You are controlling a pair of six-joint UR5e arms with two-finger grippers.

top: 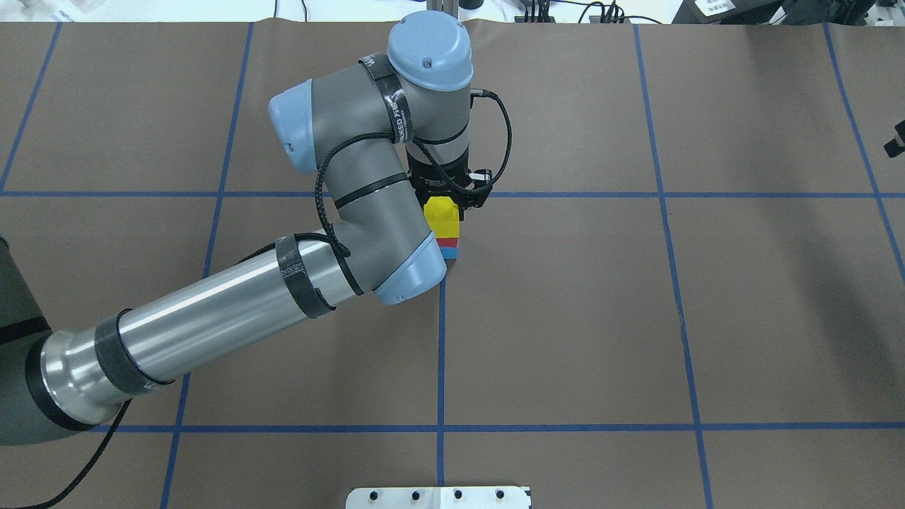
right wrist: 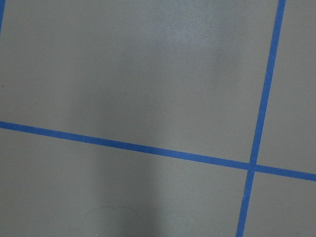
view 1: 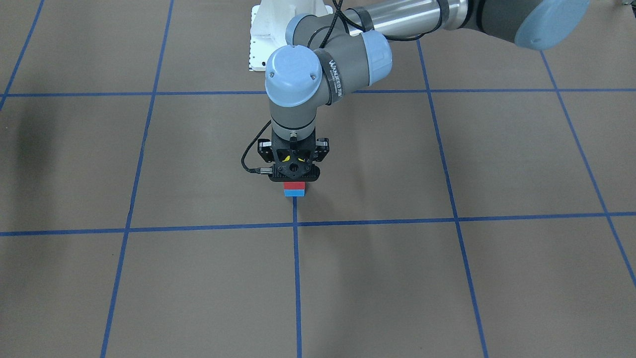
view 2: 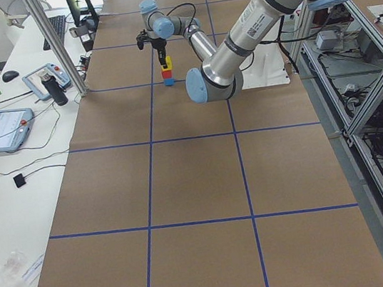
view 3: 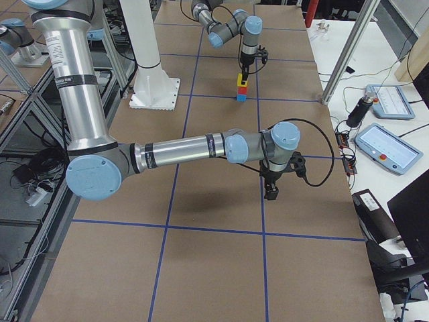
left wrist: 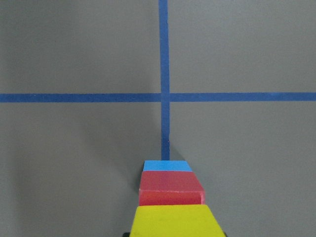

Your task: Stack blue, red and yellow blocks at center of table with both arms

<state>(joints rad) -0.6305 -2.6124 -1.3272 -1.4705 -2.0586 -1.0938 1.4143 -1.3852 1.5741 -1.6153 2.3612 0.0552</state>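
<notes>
Lighting: bright, even and diffuse, from overhead in all views.
Desk (view 1: 377,278): matte, no hard glare. Shadows are wide and soft-edged. The darkest is the shadow patch (view 1: 39,144) toward the desk's end on the robot's right.
Left arm (top: 212,318): bright highlight streaks along its silver tube in the overhead view.
Left wrist view: tape lines (left wrist: 164,59) crisp. The yellow block (left wrist: 173,220) is slightly soft and cropped by the bottom margin.
Right wrist view: pale sheen on the desk above a dim band, with a greyer cast than the fixed views.
Side views: sharp up close, with small detail at the far end hard to resolve.
</notes>
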